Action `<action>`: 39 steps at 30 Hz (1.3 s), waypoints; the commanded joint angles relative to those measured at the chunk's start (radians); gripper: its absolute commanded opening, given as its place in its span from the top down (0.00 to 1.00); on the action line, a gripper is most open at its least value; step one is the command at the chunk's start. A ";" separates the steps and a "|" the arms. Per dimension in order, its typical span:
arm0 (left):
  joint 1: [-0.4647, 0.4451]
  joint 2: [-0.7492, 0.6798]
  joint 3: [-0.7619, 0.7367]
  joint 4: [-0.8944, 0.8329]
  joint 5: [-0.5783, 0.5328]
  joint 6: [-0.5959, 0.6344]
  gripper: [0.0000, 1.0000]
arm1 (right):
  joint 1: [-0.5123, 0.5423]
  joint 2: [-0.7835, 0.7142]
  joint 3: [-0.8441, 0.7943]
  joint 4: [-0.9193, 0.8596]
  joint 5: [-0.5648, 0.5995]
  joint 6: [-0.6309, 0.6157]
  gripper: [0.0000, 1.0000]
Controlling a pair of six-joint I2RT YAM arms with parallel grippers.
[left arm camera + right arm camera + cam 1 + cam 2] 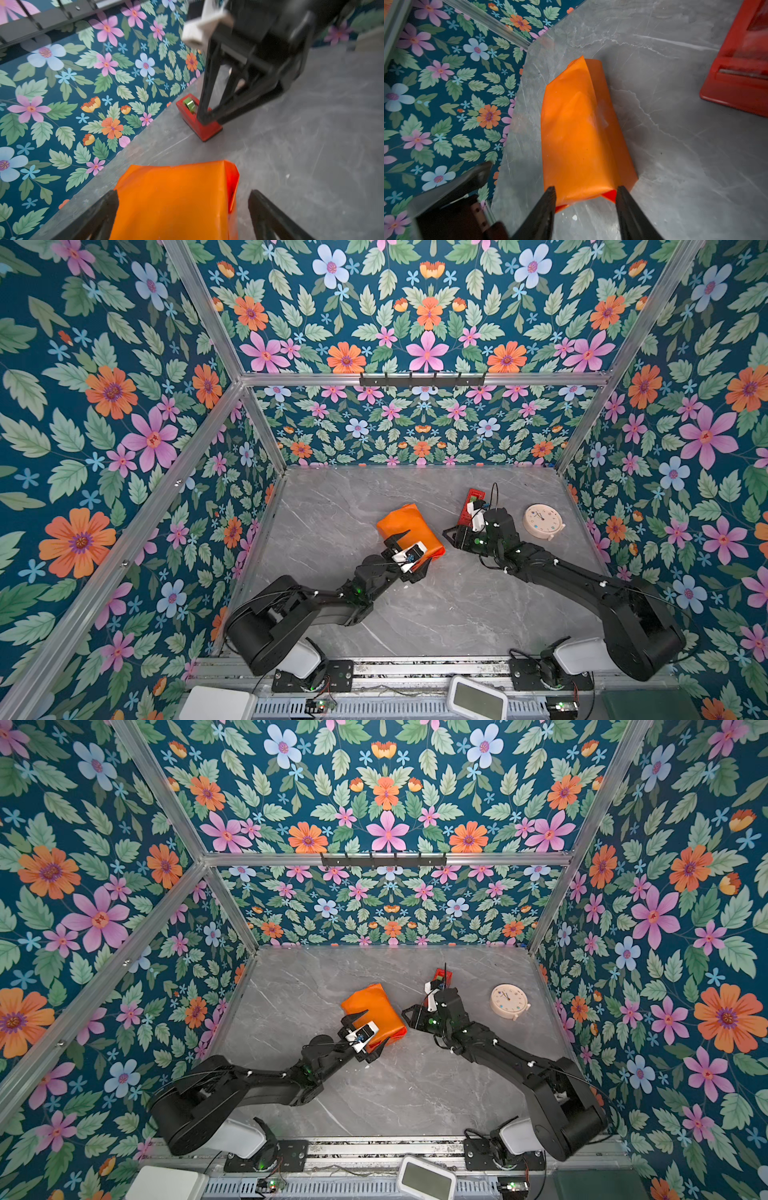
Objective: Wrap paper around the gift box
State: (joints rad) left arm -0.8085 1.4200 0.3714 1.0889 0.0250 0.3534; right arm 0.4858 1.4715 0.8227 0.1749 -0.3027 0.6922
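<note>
The paper (404,526) (372,1006) is folded orange face outward into a closed, block-shaped parcel lying near the middle of the grey marble surface (332,510). The gift box is not visible; no blue face shows at any fold. In the right wrist view the paper (579,133) shows a creased upper face and a folded end with a darker orange pocket at one corner. In the left wrist view the paper (172,197) shows a tucked fold along one side.

Left gripper (417,546) (376,1027): positioned over the parcel's near end. In the left wrist view the left gripper (184,195) has its jaws spread wide with the parcel between them. One finger lies at the parcel's edge; the other stands clear of it, with bare surface between. The jaws pinch nothing.

Right gripper (451,536) (409,1013): positioned just beside the parcel's right-hand end, apart from the paper in both top views. In the right wrist view the right gripper (586,188) has its jaws spread, and the parcel's end is seen between the tips. Nothing is gripped.

A red tape dispenser (473,492) (207,131) (741,83) stands beyond the right gripper, partly hidden by the arm in both top views. A round cream clock (542,520) (509,1000) lies face up further right, well apart from the parcel.
</note>
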 commanded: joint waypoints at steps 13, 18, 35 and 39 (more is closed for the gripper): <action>0.278 0.089 0.193 -0.589 0.163 -1.129 0.07 | 0.001 0.353 0.265 -0.087 -0.173 0.036 0.39; 0.274 0.197 0.255 -0.571 0.287 -1.113 0.15 | 0.015 0.333 0.214 -0.048 -0.242 0.056 0.45; 0.372 -0.009 0.112 -0.621 0.314 -1.196 0.03 | 0.020 0.108 -0.028 -0.043 -0.112 0.134 0.27; 0.380 0.078 0.170 -0.563 0.370 -1.214 0.03 | 0.019 0.227 0.073 -0.015 -0.157 0.142 0.24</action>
State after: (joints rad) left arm -0.4309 1.4643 0.5125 0.4721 0.3389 -0.8391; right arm 0.5064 1.6520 0.8581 0.1513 -0.4431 0.8410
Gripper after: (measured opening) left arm 0.975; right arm 0.760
